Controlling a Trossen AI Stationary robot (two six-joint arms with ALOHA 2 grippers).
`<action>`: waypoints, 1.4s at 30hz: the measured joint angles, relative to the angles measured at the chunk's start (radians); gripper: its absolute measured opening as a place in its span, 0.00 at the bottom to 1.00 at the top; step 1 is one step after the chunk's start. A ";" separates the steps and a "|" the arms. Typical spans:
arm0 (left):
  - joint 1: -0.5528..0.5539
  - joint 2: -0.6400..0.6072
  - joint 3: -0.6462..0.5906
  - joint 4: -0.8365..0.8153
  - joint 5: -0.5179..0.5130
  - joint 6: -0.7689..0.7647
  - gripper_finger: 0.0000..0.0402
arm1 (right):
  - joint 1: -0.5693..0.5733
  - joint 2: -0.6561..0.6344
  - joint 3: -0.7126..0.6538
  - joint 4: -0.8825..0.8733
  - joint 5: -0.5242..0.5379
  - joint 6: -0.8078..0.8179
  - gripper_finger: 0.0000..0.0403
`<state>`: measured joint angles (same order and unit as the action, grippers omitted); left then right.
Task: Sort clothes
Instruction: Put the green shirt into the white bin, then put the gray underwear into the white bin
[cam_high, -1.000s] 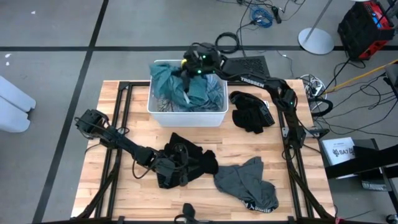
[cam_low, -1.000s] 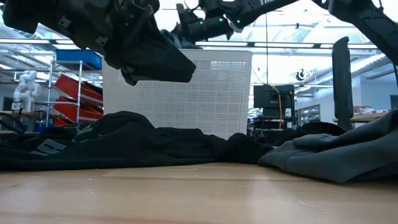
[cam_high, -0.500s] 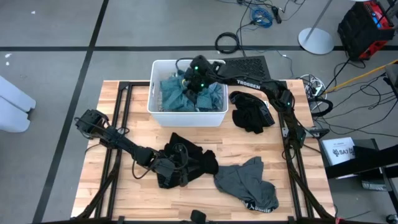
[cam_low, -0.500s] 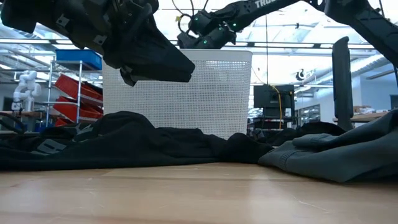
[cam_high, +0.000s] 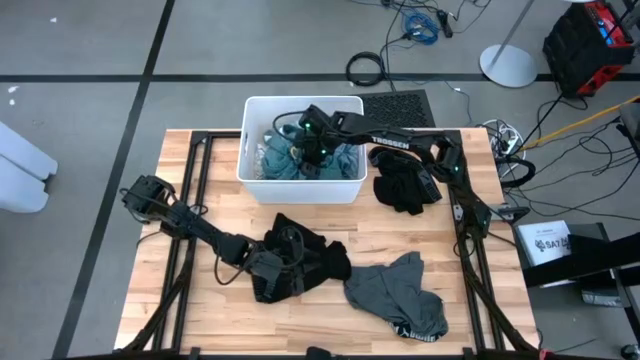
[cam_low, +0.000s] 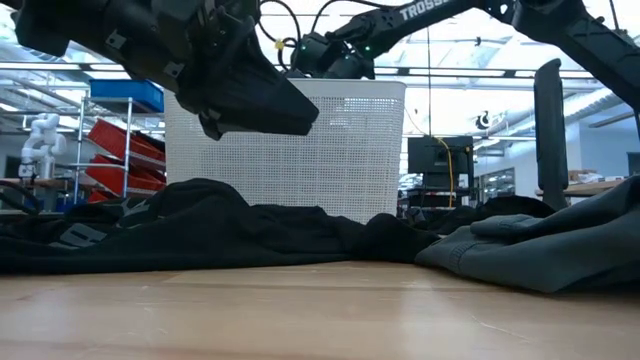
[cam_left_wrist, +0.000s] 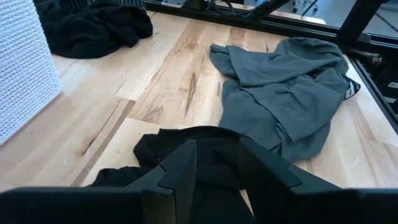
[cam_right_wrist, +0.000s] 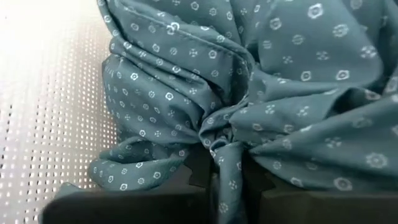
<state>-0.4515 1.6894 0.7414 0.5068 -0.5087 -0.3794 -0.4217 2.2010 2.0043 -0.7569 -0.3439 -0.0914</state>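
I see the teal patterned garment (cam_right_wrist: 261, 93) bunched in soft folds, grey-green with small pale ring and dot marks all over. It lies inside the white bin (cam_high: 300, 186), against the perforated wall just beside my right fingers. A twisted fold of it runs down between the right gripper (cam_right_wrist: 227, 180) fingers, which are nearly closed and pinching that fold.

From above, the right gripper (cam_high: 312, 143) sits down in the bin on the teal heap. My left gripper (cam_high: 283, 262) is over the black garment (cam_high: 320, 262) near the table's front. In the left wrist view its fingers (cam_left_wrist: 180, 171) stand partly apart with black cloth (cam_left_wrist: 214, 149) filling the gap between them, but that piece lies on the table below, not in its grip.

Beyond the left fingertips lies a grey garment (cam_left_wrist: 286, 93), spread and creased on the wooden table (cam_left_wrist: 161, 81). A second black pile (cam_high: 405, 180) rests beside the bin, well apart from the left fingers
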 joint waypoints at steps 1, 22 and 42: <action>0.000 0.000 0.000 0.000 0.000 0.000 0.32 | 0.000 -0.006 0.000 0.000 0.001 -0.010 0.09; -0.002 0.000 0.000 -0.019 0.005 -0.008 0.32 | 0.002 -0.346 -0.002 -0.005 0.005 -0.024 0.63; 0.000 0.000 0.000 -0.018 0.006 0.001 0.32 | 0.231 -0.644 -0.001 -0.714 -0.002 0.150 0.64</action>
<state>-0.4519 1.6894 0.7418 0.4889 -0.5022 -0.3788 -0.1903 1.5570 2.0037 -1.4704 -0.3464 0.0584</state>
